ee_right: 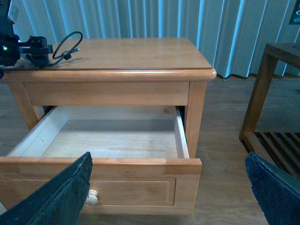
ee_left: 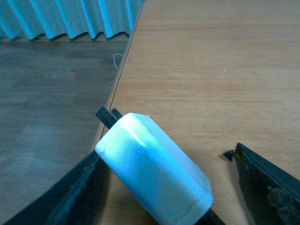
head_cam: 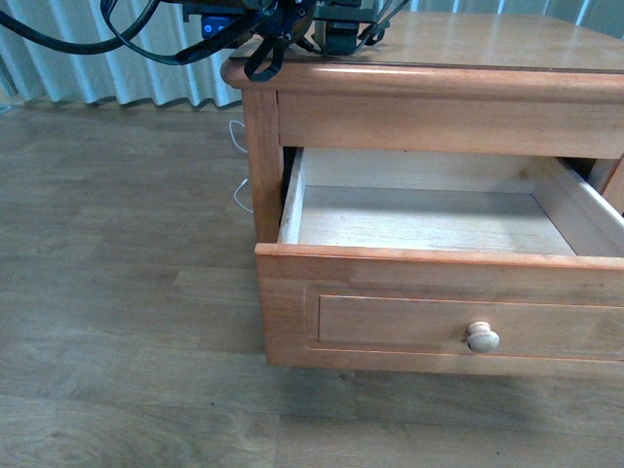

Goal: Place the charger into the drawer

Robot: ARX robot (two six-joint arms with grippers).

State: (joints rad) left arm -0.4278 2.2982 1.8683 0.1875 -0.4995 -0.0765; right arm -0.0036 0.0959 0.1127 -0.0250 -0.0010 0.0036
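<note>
Straddling charger (ee_left: 154,173), left jaws seemingly unclamped; right jaws spread wide; drawer (head_cam: 390,327) pulled out.

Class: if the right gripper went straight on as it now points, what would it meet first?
Probably the drawer, at its front rim; nothing shows between it and the right gripper, though depth is unclear.

No readable text, labels, brands or numbers in any view. The charger (ee_left: 154,173) is washed-out white and blurred in the left wrist view, so can't tell if it carries print. Drawer (head_cam: 409,327) front is plain wood.
</note>
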